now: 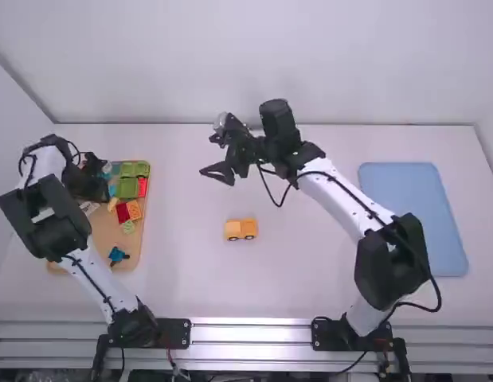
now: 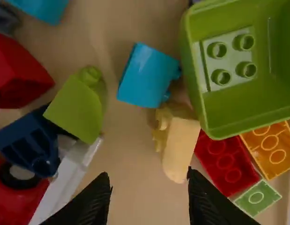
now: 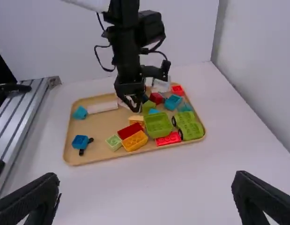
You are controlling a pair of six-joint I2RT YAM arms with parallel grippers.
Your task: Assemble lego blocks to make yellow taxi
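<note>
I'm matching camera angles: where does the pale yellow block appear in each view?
High view: pale yellow block, left side, on the tray.
Left wrist view: near the left gripper, beside the open green box.
Right wrist view: on the tray, between box and red block.
Shared landmark: the open green box.

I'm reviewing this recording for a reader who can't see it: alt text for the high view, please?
A small orange block vehicle stands near centre, the right arm's open end effector beyond it. At left, the left arm's end effector is over a tan tray of coloured blocks; a blue tray lies right.
</note>
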